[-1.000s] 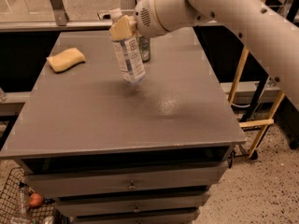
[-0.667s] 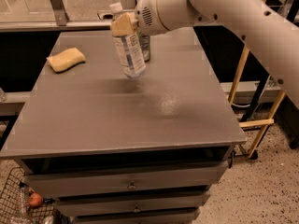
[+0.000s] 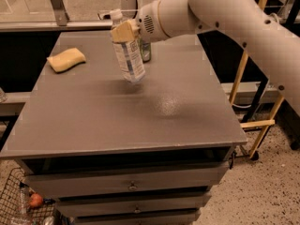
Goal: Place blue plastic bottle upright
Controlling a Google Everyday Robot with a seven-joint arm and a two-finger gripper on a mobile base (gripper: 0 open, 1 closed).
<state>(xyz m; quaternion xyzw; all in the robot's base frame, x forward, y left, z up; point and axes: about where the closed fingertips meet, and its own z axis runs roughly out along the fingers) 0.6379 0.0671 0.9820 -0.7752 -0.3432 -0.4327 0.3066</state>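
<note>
Blue plastic bottle [image 3: 128, 55], neck in gripper [image 3: 124, 32], arm [image 3: 225, 8] outstretched

You have a grey table [image 3: 140, 125] with a matte top and drawers under its front edge. A yellow sponge [image 3: 66, 60] lies on it near the far left corner. A green can [image 3: 146, 52] stands upright near the far edge, about midway across. The gripper [image 3: 124, 31] hangs over the top just in front of the can, clasping the blue plastic bottle [image 3: 129, 60] near its cap.
</note>
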